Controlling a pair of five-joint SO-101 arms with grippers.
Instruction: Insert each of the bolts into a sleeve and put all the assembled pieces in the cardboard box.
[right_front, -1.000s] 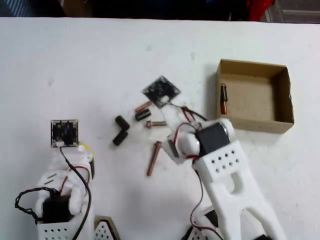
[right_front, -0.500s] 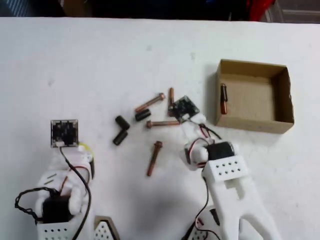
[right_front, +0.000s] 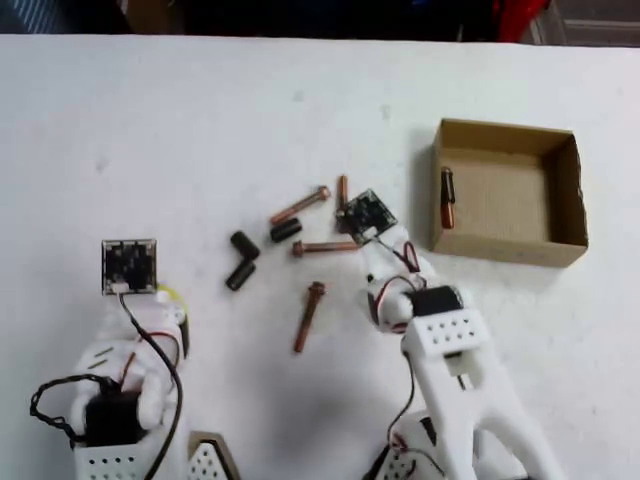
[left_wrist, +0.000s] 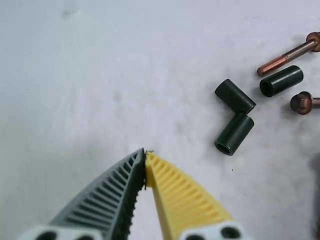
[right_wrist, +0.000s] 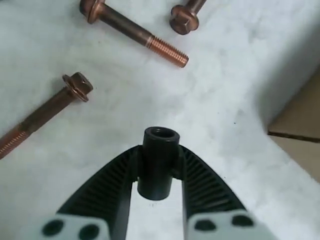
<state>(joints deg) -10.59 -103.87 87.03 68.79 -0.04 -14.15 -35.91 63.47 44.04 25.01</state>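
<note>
Now my right gripper (right_wrist: 159, 150) is clenched on a black sleeve (right_wrist: 159, 167), bore facing forward, and the nearest bolt (right_wrist: 134, 33) lies just left on the counter (right_wrist: 225, 100) — long axis left-to-right, threaded end toward me.

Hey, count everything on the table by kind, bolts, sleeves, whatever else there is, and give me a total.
Loose copper bolts: 4
Black sleeves: 4, one in the right gripper
Cardboard box: 1
Assembled piece in it: 1
Total: 10
</note>
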